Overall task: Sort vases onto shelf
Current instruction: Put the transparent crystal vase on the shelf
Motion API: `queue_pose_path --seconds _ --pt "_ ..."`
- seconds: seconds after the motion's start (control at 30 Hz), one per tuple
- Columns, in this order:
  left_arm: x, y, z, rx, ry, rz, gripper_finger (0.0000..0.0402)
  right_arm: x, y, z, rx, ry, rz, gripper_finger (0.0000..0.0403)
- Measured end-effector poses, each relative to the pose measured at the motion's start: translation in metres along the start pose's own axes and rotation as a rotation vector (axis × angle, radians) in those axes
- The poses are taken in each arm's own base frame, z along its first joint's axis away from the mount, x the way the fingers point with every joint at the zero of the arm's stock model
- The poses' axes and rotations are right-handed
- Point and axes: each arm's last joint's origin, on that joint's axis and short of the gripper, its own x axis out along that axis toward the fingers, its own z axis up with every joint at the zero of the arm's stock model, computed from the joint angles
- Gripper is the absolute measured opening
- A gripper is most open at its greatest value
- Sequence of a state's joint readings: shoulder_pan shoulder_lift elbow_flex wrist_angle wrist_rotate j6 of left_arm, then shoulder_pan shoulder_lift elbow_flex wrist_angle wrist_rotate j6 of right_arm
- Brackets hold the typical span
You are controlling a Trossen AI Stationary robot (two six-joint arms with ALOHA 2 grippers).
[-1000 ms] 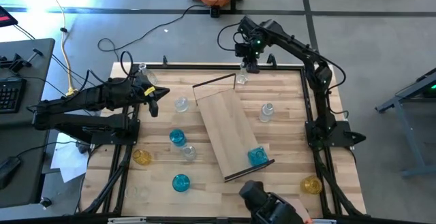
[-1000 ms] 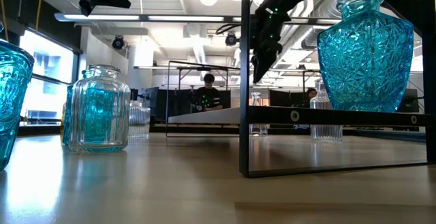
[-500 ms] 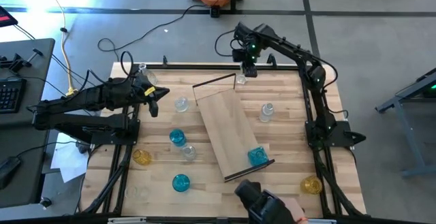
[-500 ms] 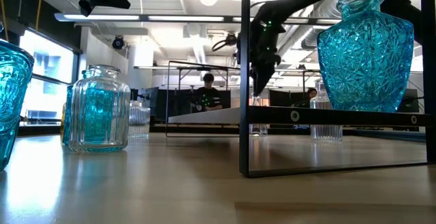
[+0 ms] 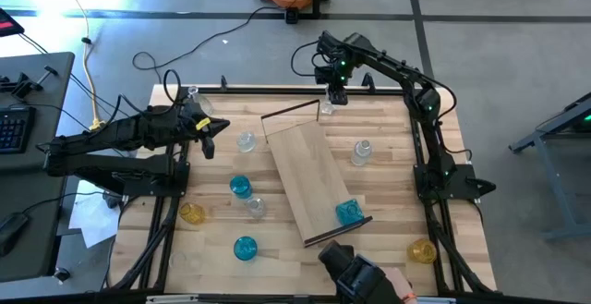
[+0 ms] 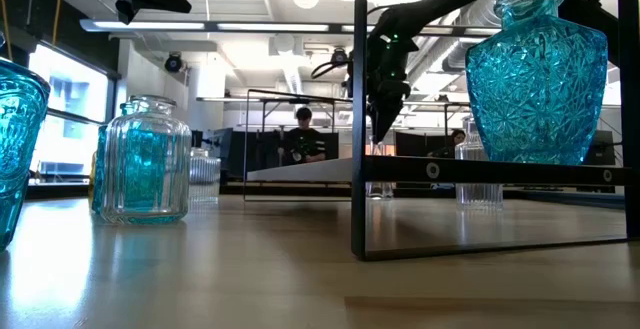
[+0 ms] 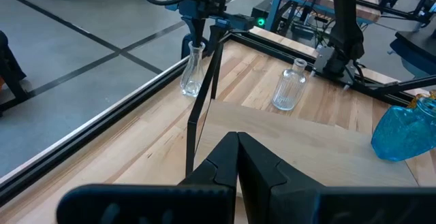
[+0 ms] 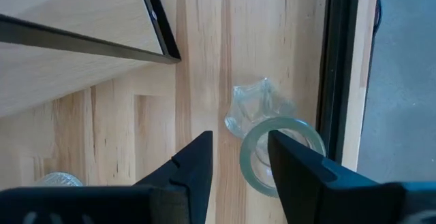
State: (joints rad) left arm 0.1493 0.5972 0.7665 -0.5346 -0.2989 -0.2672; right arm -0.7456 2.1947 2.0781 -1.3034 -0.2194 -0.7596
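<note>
The clear vase point(image 5: 327, 108) stood at the bench's point(image 5: 388, 179) far edge, at about twelve o'clock from the middle of the bench, just beside the dark rim at the far end of the shelf point(image 5: 309, 170). It was upright on the bare wood, off the plank. The right pincer point(image 5: 333, 95) hung directly over it, fingers partly open; in the right wrist view one finger point(image 8: 194, 163) lay to one side of the vase's round mouth and the other overlapped its rim, with nothing yet gripped.

The shelf lay slantwise across the middle of the bench, running from about twelve o'clock to about five o'clock. One blue vase point(image 5: 348, 212) stood on its near end, beside the dark end frame. Another clear vase point(image 5: 360, 152) stood on the bench at about two o'clock, near the shelf's long side. At nine to ten o'clock of the shelf stood a small clear vase point(image 5: 246, 141); lower down, a blue vase point(image 5: 240, 188), a second blue one point(image 5: 245, 248) and an amber vase point(image 5: 191, 213) were scattered over the left half. A further amber vase point(image 5: 421, 250) sat at about five o'clock, near the corner.

The left pincer point(image 5: 214, 128) waited at ten o'clock above the bench, fingers pressed together and empty.
</note>
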Motion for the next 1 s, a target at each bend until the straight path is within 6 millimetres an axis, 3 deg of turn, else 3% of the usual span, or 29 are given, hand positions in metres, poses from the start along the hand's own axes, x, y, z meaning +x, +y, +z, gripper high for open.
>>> queue_pose_path --seconds 0.17,0.4,1.0 --pt "0.0 0.0 -0.0001 0.0 0.0 0.0 0.0003 0.0017 -0.0009 -0.0001 0.001 0.002 0.001 0.0092" --pt "0.0 0.0 0.0 0.0 0.0 0.0 0.0003 0.0012 -0.0004 -0.0008 -0.002 0.014 0.001 0.0011" --pt "0.0 -0.0001 0.0 0.0 0.0 -0.001 0.0003 0.0006 0.0048 -0.0064 0.045 0.091 0.031 0.0004"
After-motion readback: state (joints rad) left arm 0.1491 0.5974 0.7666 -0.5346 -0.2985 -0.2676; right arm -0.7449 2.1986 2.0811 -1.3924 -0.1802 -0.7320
